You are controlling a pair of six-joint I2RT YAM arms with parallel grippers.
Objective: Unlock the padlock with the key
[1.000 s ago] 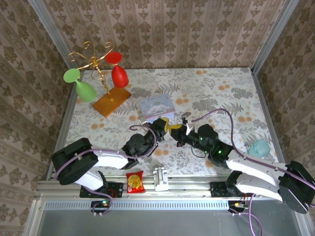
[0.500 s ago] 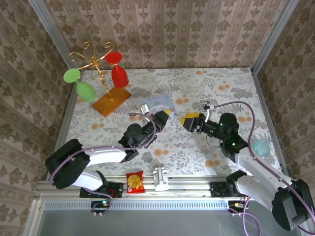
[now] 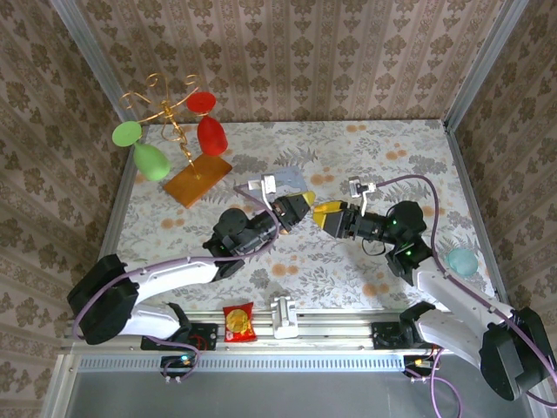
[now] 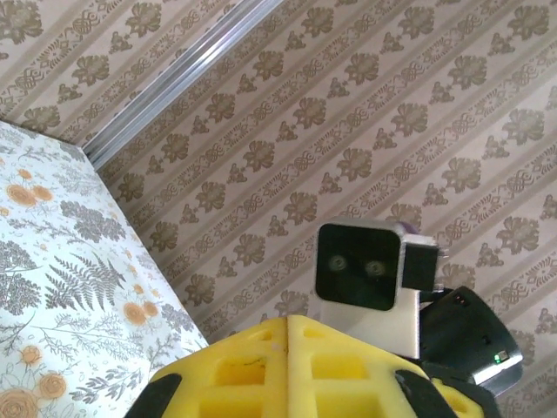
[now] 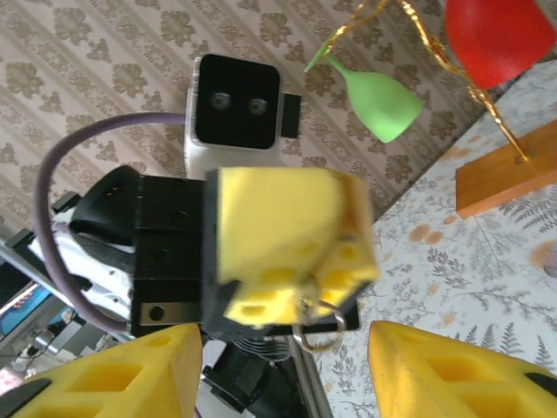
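As right wrist shows, left fingers [image 5: 278,218], ring [image 5: 318,329]

Walls were beige wallpaper with brown damask stripes [image 3: 305,52] across the top and both sides of the frame, with silver metal corner posts [image 3: 87,48] at upper left and right. The table's white floral-print cloth [image 3: 392,157] filled the middle, orange and grey blooms everywhere. A silver aluminium rail [image 3: 339,329] ran along the bottom.

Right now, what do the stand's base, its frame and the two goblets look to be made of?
The stand's base looks like varnished wood: orange-brown with a sheen. Its frame seems gold-coloured metal wire: thin, shiny, curled. The green goblet and red goblet look like opaque plastic, evenly coloured and dull, though painted glass is possible.
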